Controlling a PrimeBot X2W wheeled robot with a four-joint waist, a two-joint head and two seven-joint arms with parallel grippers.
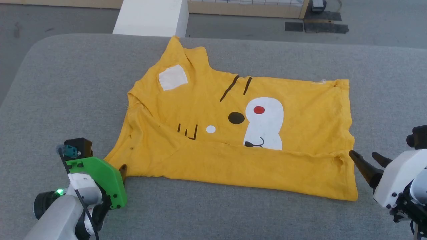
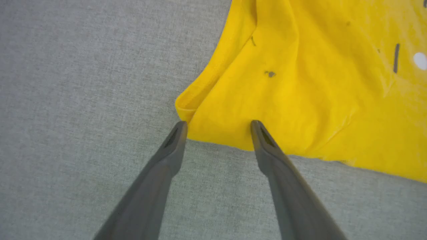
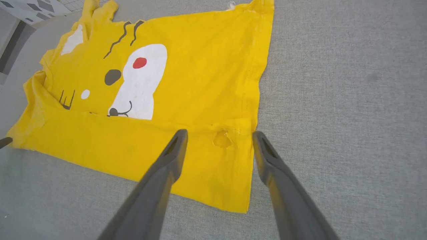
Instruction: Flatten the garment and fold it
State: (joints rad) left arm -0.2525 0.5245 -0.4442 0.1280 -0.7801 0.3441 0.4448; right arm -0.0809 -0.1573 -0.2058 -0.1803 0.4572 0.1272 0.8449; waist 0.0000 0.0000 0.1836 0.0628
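— Left claw (image 2: 218,125)?
— Spread wide, empty, at the shirt's (image 1: 206,100) near-left corner; likely set for the next fold.
— The shirt?
— Flat on the table (image 1: 66,83), near edge folded over the print.
— Right claw (image 1: 363,154)?
— Wide, empty, at the right hem. White block (image 1: 150,16) beyond the shirt; nothing blocks.

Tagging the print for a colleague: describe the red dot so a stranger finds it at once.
A yellow shirt lies on the grey table. Right of its middle is a tall white patch, and the red dot sits near the patch's top. It is the only red mark; the black oval and small white dot lie left of the patch.
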